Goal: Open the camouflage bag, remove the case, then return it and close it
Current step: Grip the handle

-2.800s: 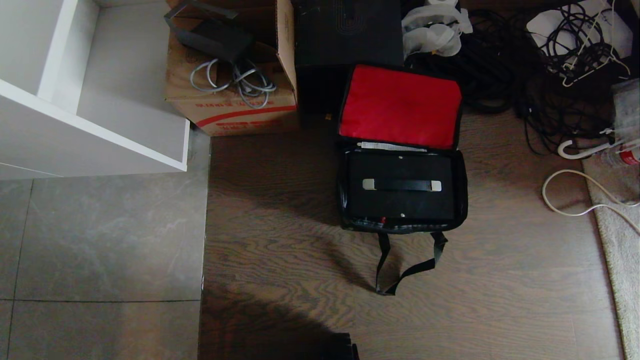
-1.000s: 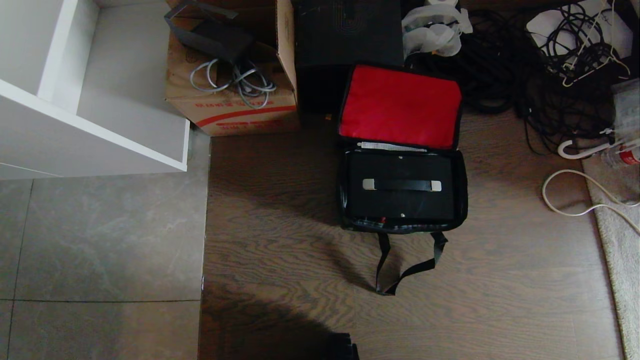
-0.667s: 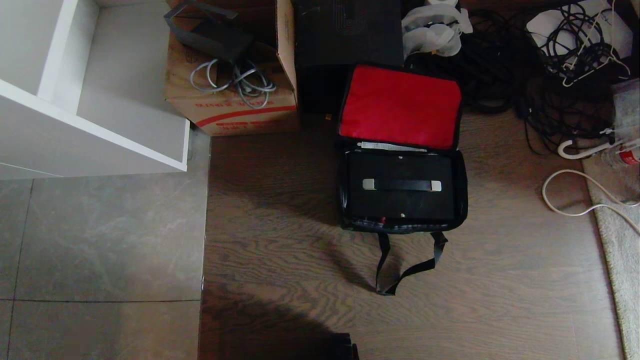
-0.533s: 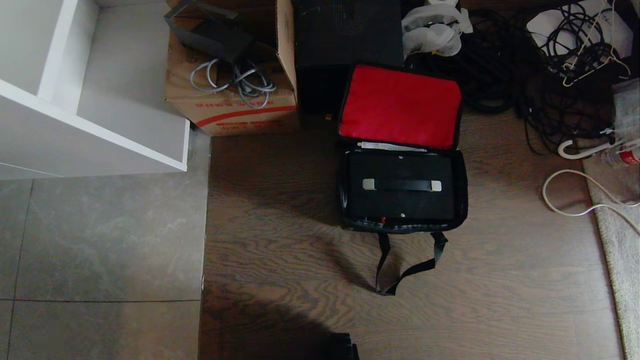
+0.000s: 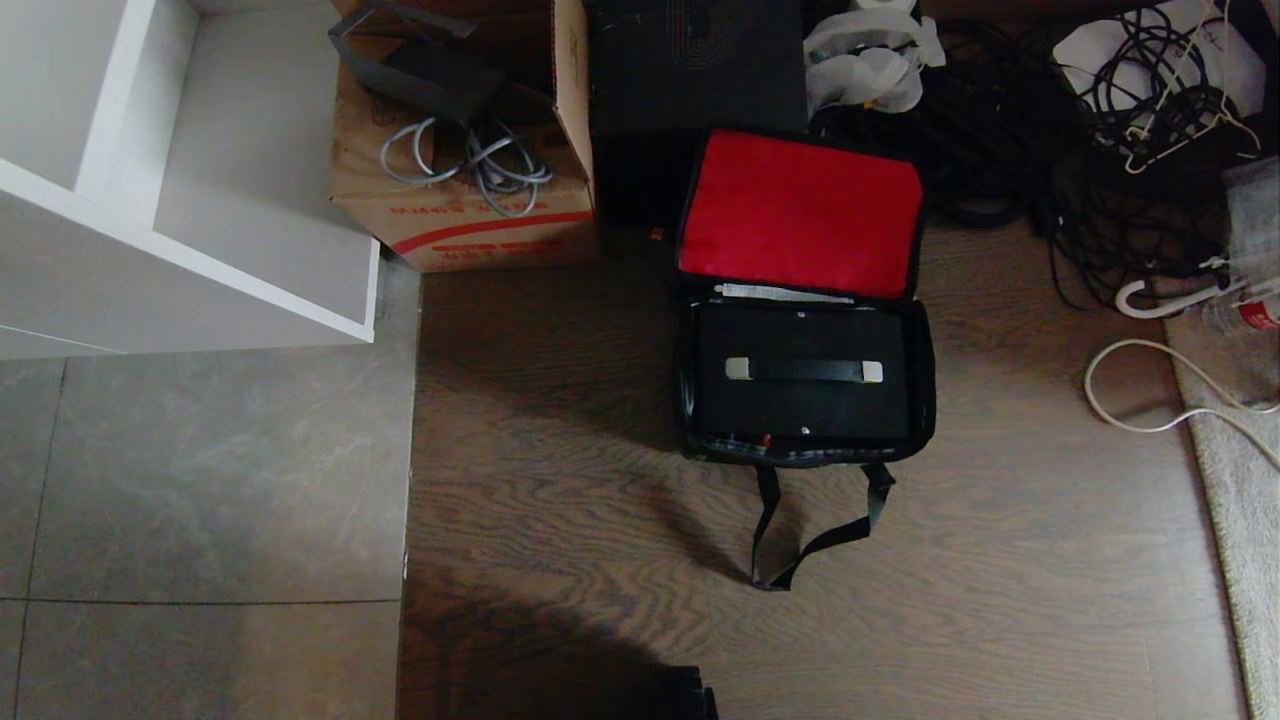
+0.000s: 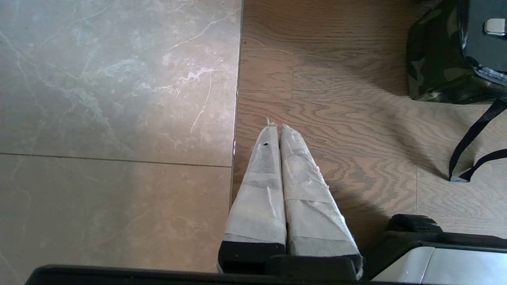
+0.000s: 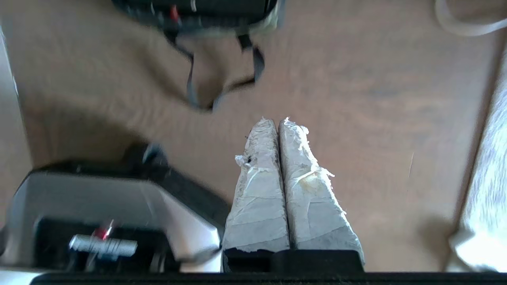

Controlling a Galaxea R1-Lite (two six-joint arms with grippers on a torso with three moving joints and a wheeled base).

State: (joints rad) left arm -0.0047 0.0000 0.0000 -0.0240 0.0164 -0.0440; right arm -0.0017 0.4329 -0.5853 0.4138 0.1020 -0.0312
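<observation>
The camouflage bag (image 5: 925, 390) stands open on the wood floor, its red-lined lid (image 5: 800, 212) folded back. Inside lies the black case (image 5: 800, 410), its handle (image 5: 803, 371) with silver ends facing up. The bag's black strap (image 5: 800, 545) trails on the floor in front. Neither arm shows in the head view. My left gripper (image 6: 277, 127) is shut and empty above the floor seam, with the bag (image 6: 431, 67) off to one side. My right gripper (image 7: 274, 120) is shut and empty over bare wood, short of the strap (image 7: 222, 95).
A cardboard box (image 5: 470, 215) with cables and a tall black box (image 5: 695, 70) stand behind the bag. A white shelf unit (image 5: 190, 230) is at the left. Tangled black cables (image 5: 1090, 150), a white cord (image 5: 1140, 400) and a rug (image 5: 1235, 480) lie at the right.
</observation>
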